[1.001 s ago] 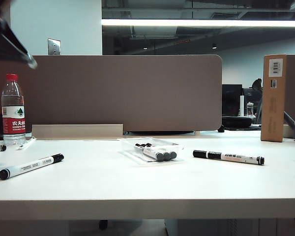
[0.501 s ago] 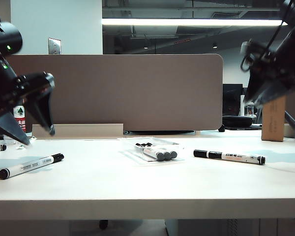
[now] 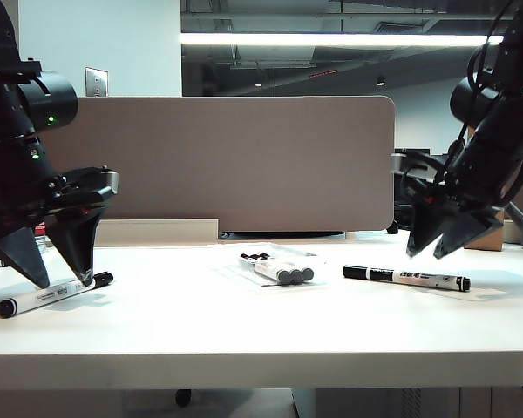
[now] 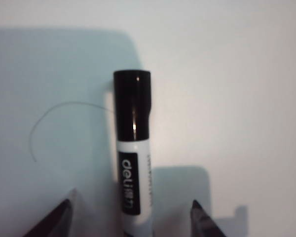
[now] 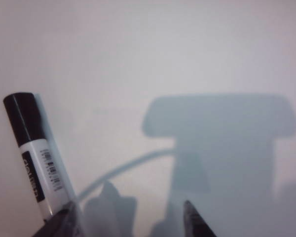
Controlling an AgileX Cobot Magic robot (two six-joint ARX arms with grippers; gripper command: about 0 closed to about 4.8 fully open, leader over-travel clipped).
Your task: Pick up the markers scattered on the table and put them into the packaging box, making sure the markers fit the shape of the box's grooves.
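Note:
A marker (image 3: pixel 52 294) lies on the white table (image 3: pixel 244 335) at the left; my left gripper (image 3: pixel 63 280) hangs open just over it, one fingertip on each side. In the left wrist view that marker (image 4: pixel 132 158) runs between the open fingertips (image 4: pixel 64 212). A second marker (image 3: pixel 406 278) lies at the right. My right gripper (image 3: pixel 434 251) is open a little above it, with nothing between its fingers; its wrist view has the marker (image 5: pixel 35 157) beside one fingertip (image 5: pixel 64 219). The clear packaging box (image 3: pixel 266 263) sits mid-table holding three markers (image 3: pixel 283 273).
A brown-grey partition panel (image 3: pixel 235 161) stands behind the table. A brown cardboard box (image 3: pixel 492 228) is partly hidden behind the right arm at the back right. The table's thick front edge (image 3: pixel 261 370) runs across the near side.
Both arms have come down from above into view towards the table, each ending over a marker. Both grippers have opened. The markers and the packaging box have not moved.

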